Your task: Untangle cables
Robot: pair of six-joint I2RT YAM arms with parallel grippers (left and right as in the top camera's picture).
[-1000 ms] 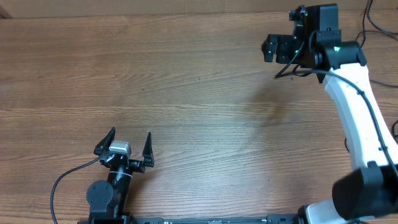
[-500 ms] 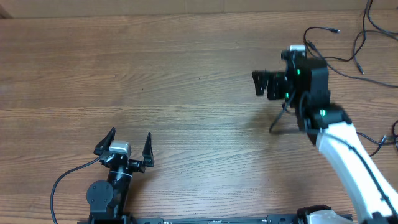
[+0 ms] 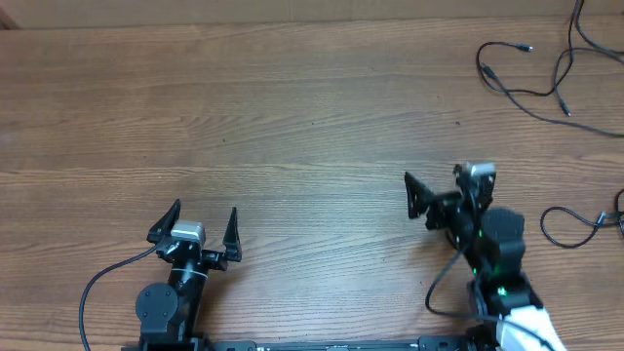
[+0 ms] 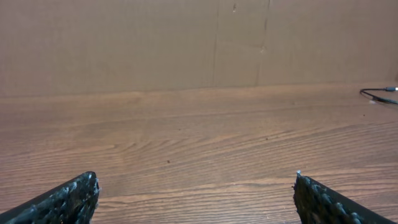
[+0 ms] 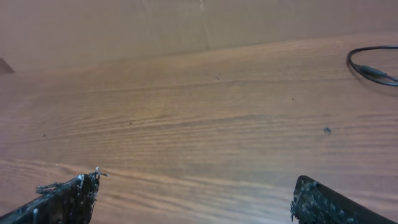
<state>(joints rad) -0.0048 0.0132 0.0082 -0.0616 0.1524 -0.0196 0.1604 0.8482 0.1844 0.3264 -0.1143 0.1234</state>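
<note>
Your left gripper [image 3: 205,209], near left, and right gripper [image 3: 439,195], near right, both stand wide open, empty. The thin black cables [image 3: 526,90] lie on the brown wooden table [image 3: 292,127], some far right, one loop [image 3: 570,222] at the right edge. Untangling looks nearly done, though those far ones may cross.

Wooden table [image 4: 199,143], cable [image 4: 371,95] at right edge

Thin black cables [image 3: 522,78] on a brown, wood-grained table [image 3: 292,127].

Overhead looks straight down at the table [image 3: 292,117]; both wrist views skim low across it.
</note>
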